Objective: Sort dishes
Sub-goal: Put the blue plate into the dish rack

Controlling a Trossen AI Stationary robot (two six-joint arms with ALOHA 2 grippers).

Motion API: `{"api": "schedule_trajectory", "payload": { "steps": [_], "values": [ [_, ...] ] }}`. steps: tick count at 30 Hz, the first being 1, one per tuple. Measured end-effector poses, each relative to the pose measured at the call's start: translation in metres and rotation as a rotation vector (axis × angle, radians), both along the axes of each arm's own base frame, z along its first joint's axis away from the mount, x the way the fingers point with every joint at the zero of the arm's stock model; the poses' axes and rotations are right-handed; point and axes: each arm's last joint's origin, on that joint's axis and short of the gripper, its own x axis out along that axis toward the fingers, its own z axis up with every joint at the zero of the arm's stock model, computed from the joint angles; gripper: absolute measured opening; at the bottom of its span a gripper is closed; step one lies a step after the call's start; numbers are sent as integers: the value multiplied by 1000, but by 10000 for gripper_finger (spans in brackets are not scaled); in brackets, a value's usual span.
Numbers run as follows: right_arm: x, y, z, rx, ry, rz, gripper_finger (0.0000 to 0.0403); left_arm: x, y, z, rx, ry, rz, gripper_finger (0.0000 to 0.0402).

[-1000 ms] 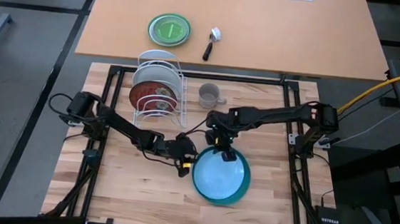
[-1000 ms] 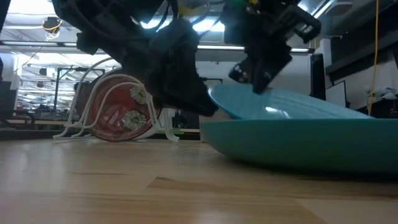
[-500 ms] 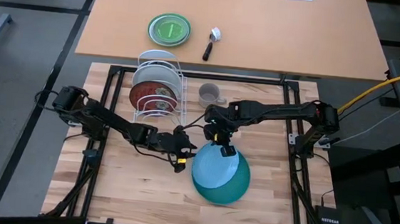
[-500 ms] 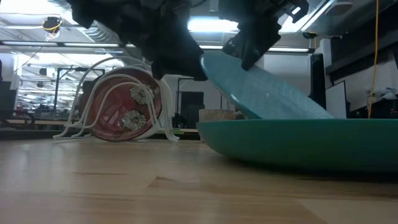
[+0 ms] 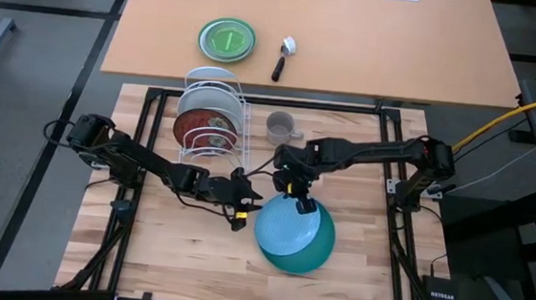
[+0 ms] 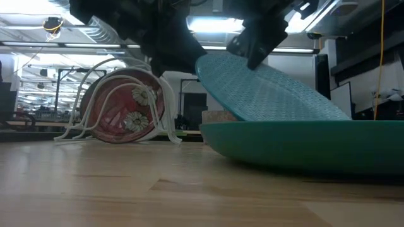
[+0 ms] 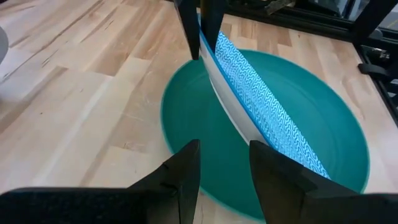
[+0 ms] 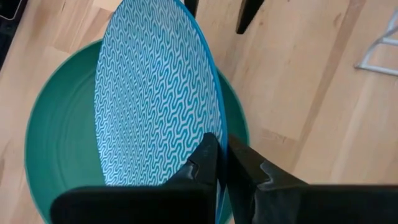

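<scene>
- The right gripper [image 5: 304, 206] pinched the rim of the light blue plate [image 5: 287, 230], tilted with its low edge inside the teal plate [image 5: 317, 257].
- The left gripper [image 5: 247, 206] waited alongside, fingers apart and empty.
- Risk: the thin rim hold could slip, dropping the plate.

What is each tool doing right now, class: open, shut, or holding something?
Left tool: open, empty, beside the teal plate.
Right tool: shut on the rim of the light blue plate, tilting it up.
</scene>
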Motion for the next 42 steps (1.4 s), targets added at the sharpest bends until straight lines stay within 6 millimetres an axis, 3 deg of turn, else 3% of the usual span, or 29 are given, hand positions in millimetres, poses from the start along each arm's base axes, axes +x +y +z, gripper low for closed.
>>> {"api": "schedule_trajectory", "payload": {
  "steps": [26,36,42],
  "values": [
    [-1,8,0,1,4,23,21,3,15,2,-1,-21,94,129],
    [0,8,0,0,3,23,21,-9,16,36,-121,-142,127,129],
    [0,8,-1,-4,1,23,21,-11,1,31,-225,-124,130,129]
  ]
}}
